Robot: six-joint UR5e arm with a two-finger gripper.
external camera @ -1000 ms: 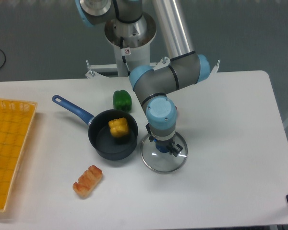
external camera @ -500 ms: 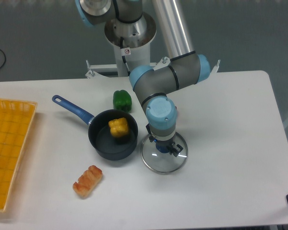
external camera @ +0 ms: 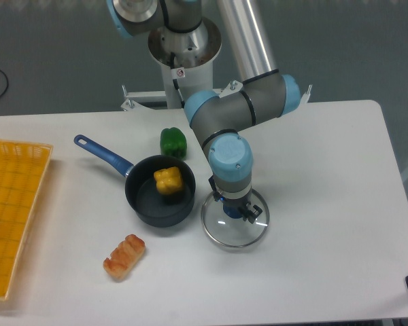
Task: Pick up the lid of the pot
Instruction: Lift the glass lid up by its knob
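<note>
With the fingers (external camera: pixel 254 210) closed on the blue knob (external camera: pixel 232 209) of the pot lid (external camera: pixel 228 233), grasping appears complete; full lifting remains.

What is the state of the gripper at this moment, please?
Gripper: closed on the blue knob, holding the pot lid.

One lid (external camera: pixel 224 233) lies beneath the end effector (external camera: pixel 243 209), one pan (external camera: pixel 144 209) beside it; near it are two pepper-like pieces, one green (external camera: pixel 173 142), one yellow (external camera: pixel 167 181); farther from it, one brown piece (external camera: pixel 124 257) and one crate (external camera: pixel 15 204).
</note>
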